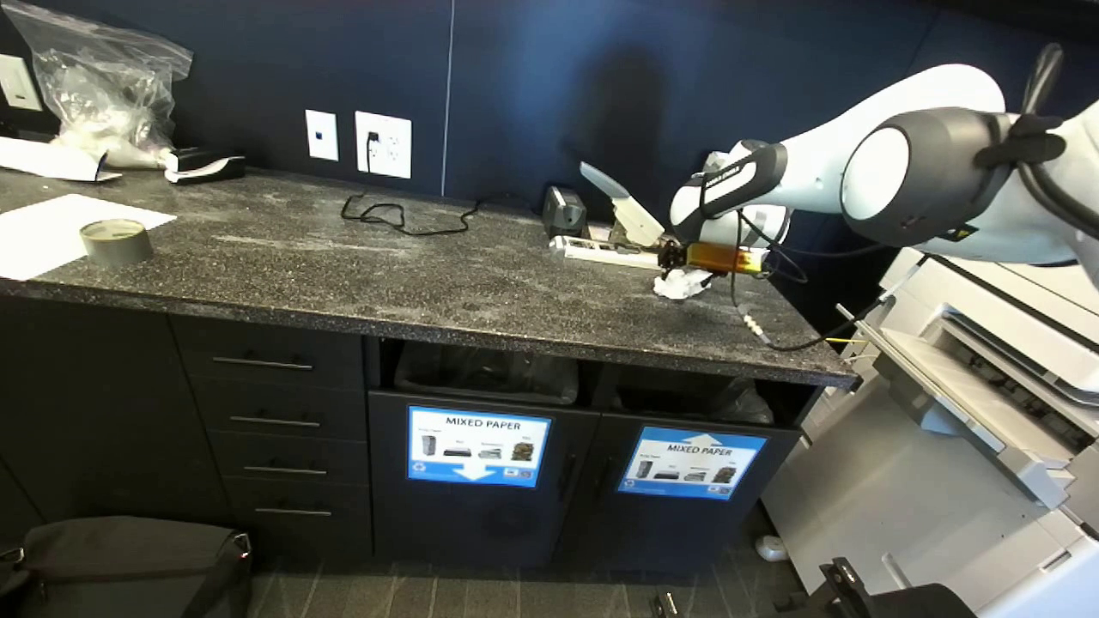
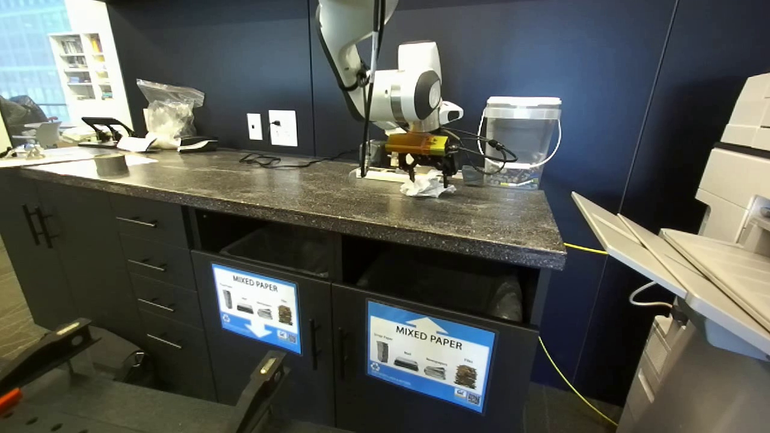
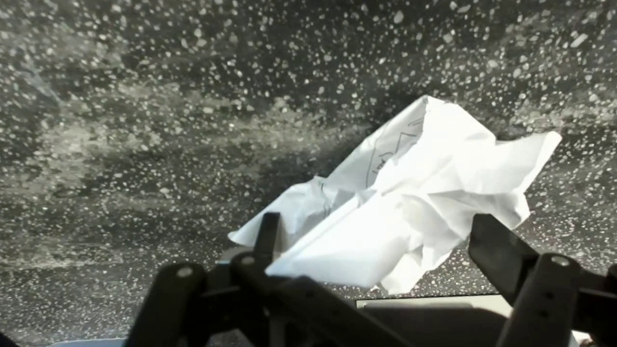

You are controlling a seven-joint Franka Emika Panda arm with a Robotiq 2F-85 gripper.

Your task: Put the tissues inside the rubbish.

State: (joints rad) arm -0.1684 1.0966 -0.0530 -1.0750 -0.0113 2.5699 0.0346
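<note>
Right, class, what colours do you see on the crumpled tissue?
The tissue is white with thin dark lines; it shows best in the wrist view.

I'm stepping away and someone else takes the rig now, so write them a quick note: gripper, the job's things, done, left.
Black two-fingered gripper: open, jaws either side of the crumpled white paper tissue, not gripping it.
Tissue: on the dark speckled countertop.
Rubbish: dark plastic-lined bins under the countertop; contents unclear.
Done: gripper placed around the tissue.
Left: close, lift, drop it in a bin.
</note>
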